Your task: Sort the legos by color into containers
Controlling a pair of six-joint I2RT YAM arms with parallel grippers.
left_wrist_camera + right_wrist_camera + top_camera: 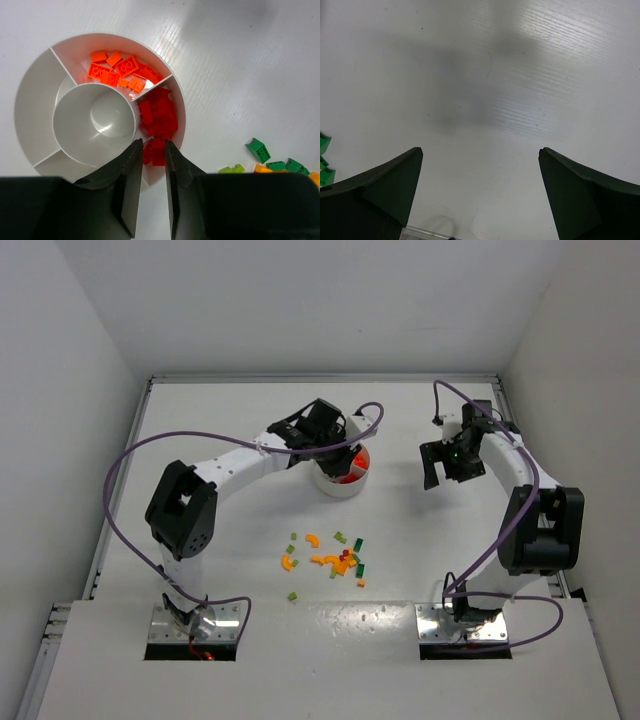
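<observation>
The round white dish (30,100) has orange bricks (120,70) in one part and red bricks (157,117) in the next. The left gripper (153,147) hangs over the reds, fingers narrow, maybe pinching one. The right gripper (480,150) gapes wide, empty. Left to sort: loose bricks (335,560) on the table (240,580), green, orange and yellow.

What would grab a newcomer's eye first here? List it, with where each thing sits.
The round white dish in the middle of the table stands out: one wedge holds orange bricks, the next red bricks, and the left gripper hangs narrow-jawed over the red ones. Below it in the top view lies a loose scatter of legos, mostly orange and green. The right gripper hangs wide open, off to the right.
</observation>
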